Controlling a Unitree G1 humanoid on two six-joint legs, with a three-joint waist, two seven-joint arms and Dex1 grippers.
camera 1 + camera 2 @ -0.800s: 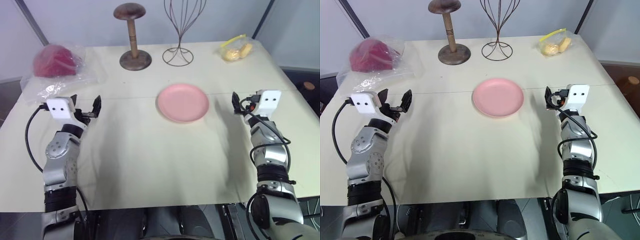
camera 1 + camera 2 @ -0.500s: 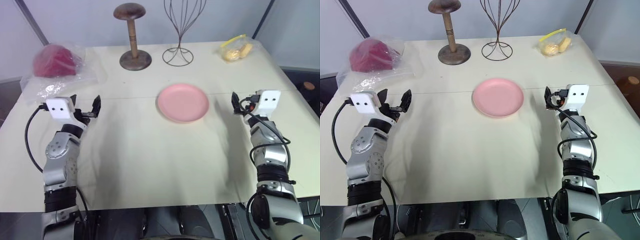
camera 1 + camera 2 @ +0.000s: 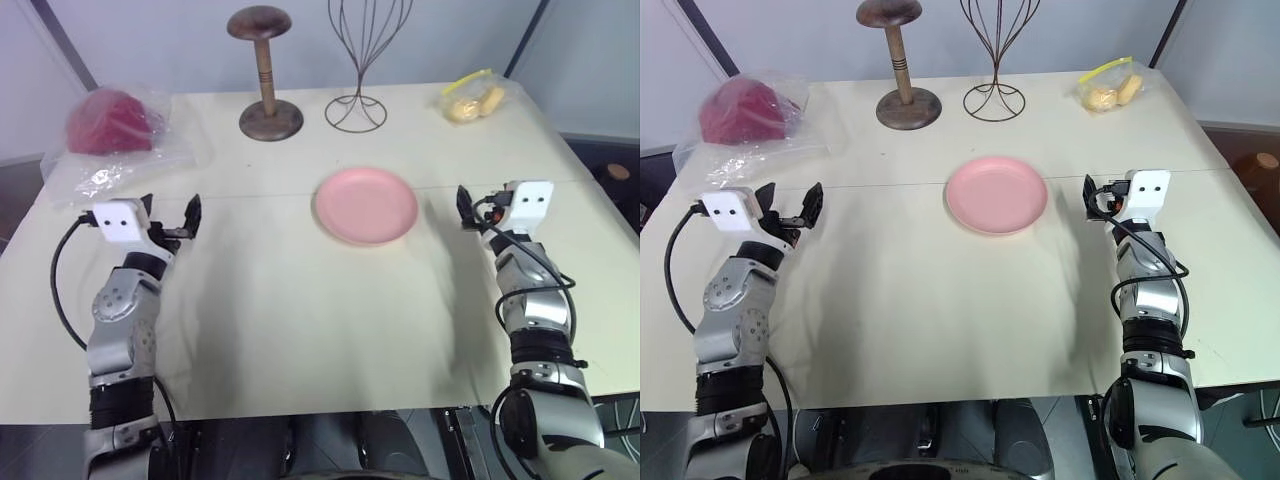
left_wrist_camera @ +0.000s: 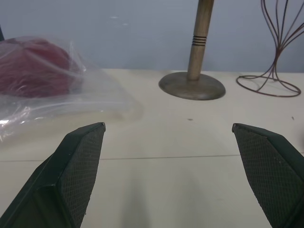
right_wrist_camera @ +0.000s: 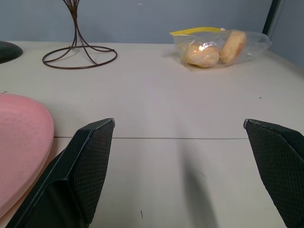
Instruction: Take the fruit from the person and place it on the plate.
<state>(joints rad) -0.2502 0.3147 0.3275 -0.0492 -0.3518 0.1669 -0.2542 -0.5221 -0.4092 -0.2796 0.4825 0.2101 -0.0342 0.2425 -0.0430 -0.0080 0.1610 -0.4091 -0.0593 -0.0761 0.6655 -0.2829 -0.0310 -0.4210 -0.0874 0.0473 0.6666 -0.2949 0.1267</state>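
The plate (image 3: 366, 205) sits bare at frame centre between the left gripper (image 3: 172, 222) and right gripper (image 3: 470, 208), both raised with jaws spread and empty, seemingly awaiting a handover.

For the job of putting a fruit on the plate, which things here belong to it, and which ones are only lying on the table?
For the job:
- pink plate, bare, mid-table
- left gripper, fingers open
- right gripper, fingers open

Just lying about:
- wooden stand
- wire stand
- bag of yellow items
- dark-red lump in plastic
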